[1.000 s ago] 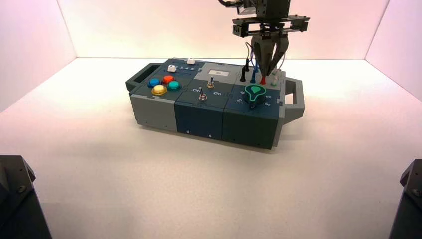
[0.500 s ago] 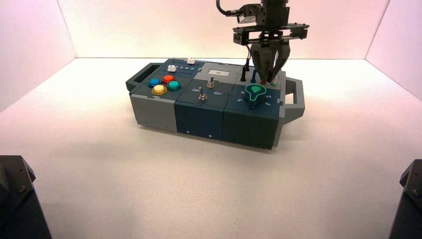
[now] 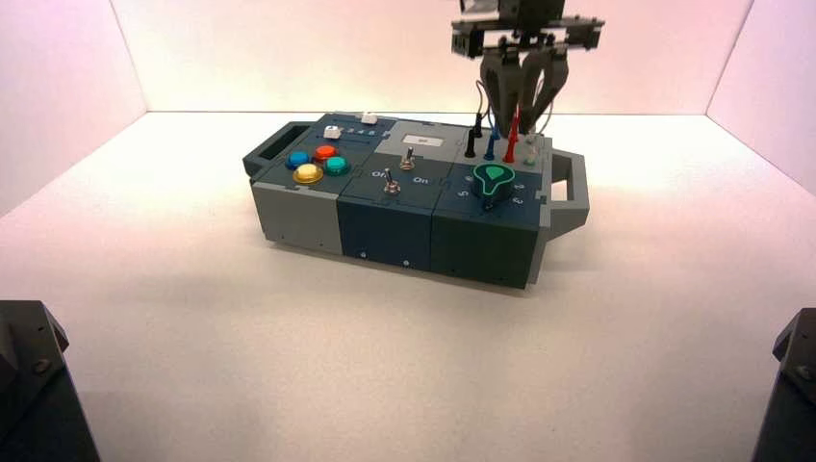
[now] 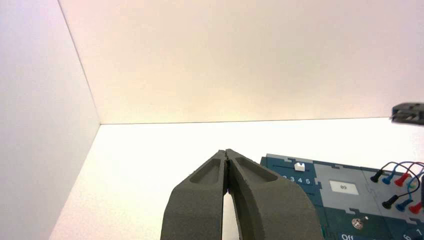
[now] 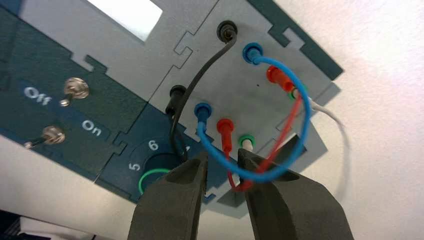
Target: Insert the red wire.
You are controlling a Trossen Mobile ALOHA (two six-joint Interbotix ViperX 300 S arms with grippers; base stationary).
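The banana-plug wire (image 5: 286, 127) was red, its plugs red at both ends. The looping cable beside it (image 5: 304, 107) was bright blue, another cable (image 5: 200, 75) black, and a third (image 5: 327, 112) white, with green rings at its sockets. The jack panel (image 5: 240, 85) was plain light grey. The push buttons were blue (image 3: 299, 159), orange-red (image 3: 326, 153), yellow (image 3: 308, 173) and teal green (image 3: 337, 166). The rotary knob (image 3: 493, 181) was black with a green outline, the slider caps (image 3: 332, 133) white, the toggle switches (image 5: 76, 89) silvery, and the lettering (image 5: 37, 96) white on dark blue-green.
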